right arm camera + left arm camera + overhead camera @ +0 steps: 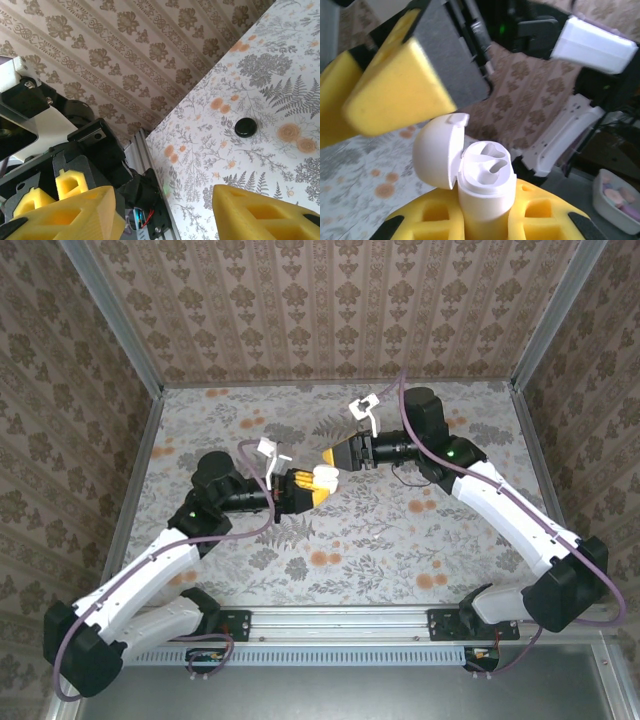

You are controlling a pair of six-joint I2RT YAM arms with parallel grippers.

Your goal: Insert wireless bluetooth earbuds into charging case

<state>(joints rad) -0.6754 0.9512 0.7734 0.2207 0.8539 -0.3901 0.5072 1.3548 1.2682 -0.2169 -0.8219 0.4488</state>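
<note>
Since glossy and light, sat pinched low on its body: charging case (485,192) in left gripper (486,220), lid open. Hovered just beside case: right gripper (165,220), parted, empty. Judged black earbud (246,127), on table (280,65) apart from case, tiny and slippery; best pinched across its sides.

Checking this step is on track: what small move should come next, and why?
Probably lower the right gripper toward the black earbud lying on the table and close on it. The charging case, clamped in the left gripper, has its lid open and both sockets look empty, while the right jaws stand open with nothing between them.
</note>
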